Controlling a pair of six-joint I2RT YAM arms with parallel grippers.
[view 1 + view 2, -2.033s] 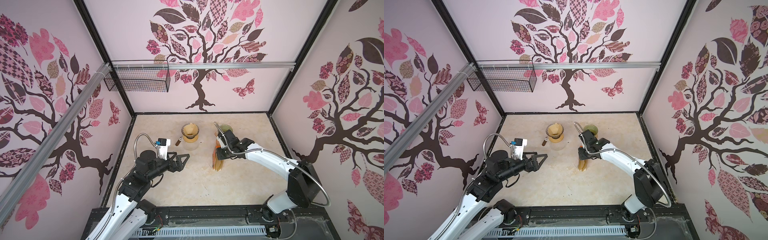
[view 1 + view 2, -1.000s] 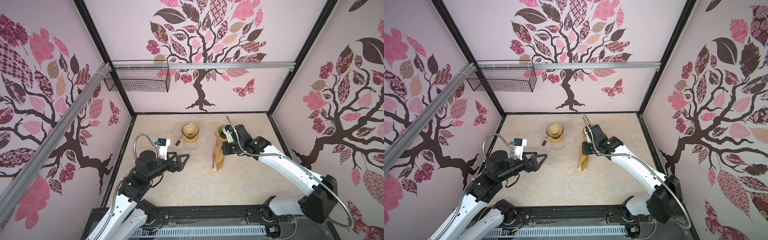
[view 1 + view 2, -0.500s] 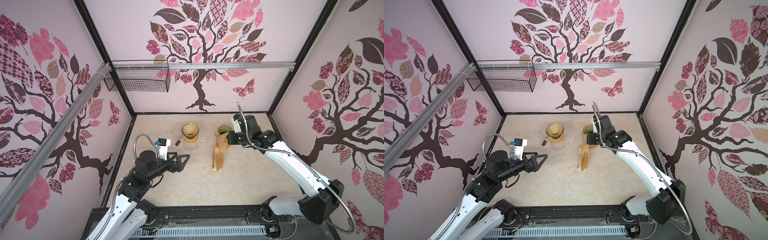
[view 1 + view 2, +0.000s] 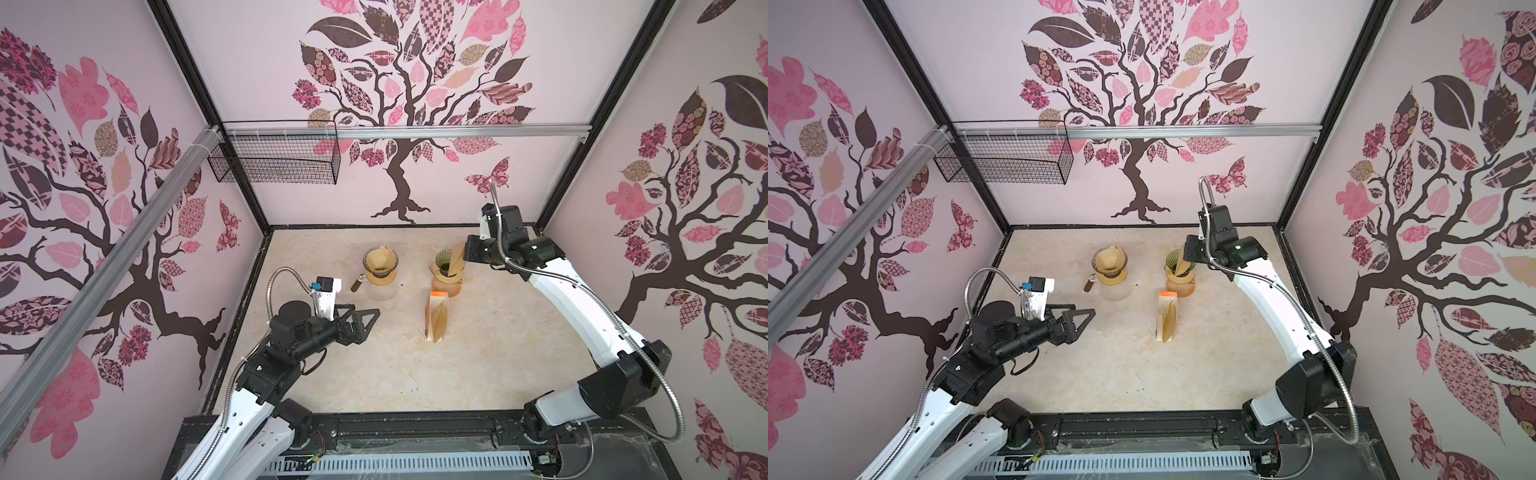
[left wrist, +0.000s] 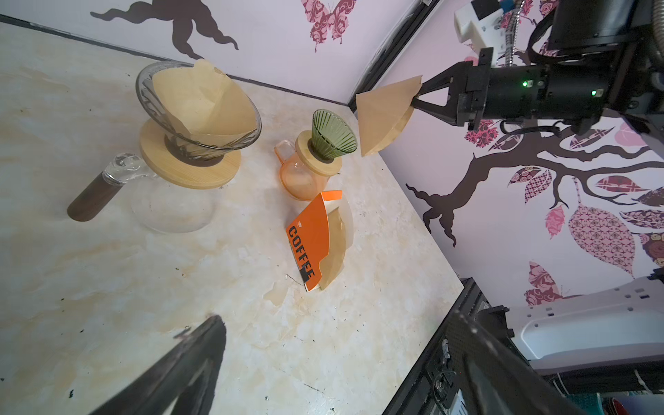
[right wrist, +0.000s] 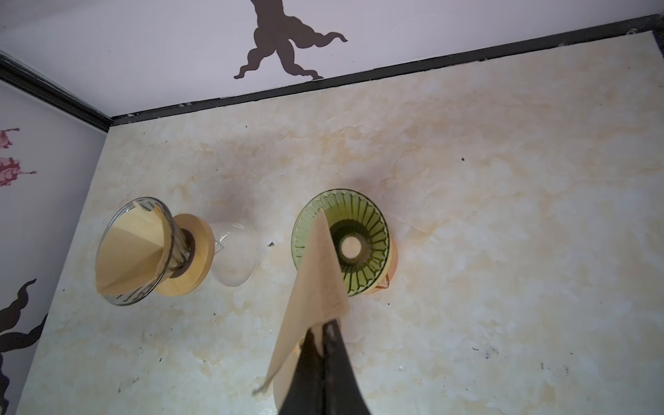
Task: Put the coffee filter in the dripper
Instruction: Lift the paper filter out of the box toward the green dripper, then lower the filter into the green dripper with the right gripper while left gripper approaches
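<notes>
One brown paper coffee filter (image 5: 388, 115) hangs in the air, pinched at its upper edge by the right gripper (image 5: 416, 97), whose jaws are clenched tight on the paper. The folded cone points its tip downward. In the left wrist view it sits just beside and above the rim of the green dripper (image 5: 332, 134), clear of the glass and not yet inside. In the right wrist view the filter (image 6: 316, 280) runs from the closed right gripper (image 6: 321, 328) across the near rim of the ribbed green dripper (image 6: 373, 222). In both top views the paper overlaps the dripper's mouth (image 4: 457, 259) (image 4: 1181, 266).

The green dripper stands upright on a wooden collar atop an orange carafe (image 5: 301, 179) near the back of the table (image 4: 374, 374). Just in front of the carafe stands an orange filter pack (image 5: 309, 240) printed COFFEE, tilted, with more brown filters showing from its open side.

Left of the carafe, and apart from it, a clear glass dripper (image 5: 147, 90) already holds a filter of its own. It rests on a wooden disc over a glass server (image 5: 172, 208) with a dark handle (image 5: 93, 201).

Farther left and nearer the front, the left gripper (image 4: 365, 316) hovers above the table with its fingers (image 5: 194, 366) spread wide, released and holding nothing.
</notes>
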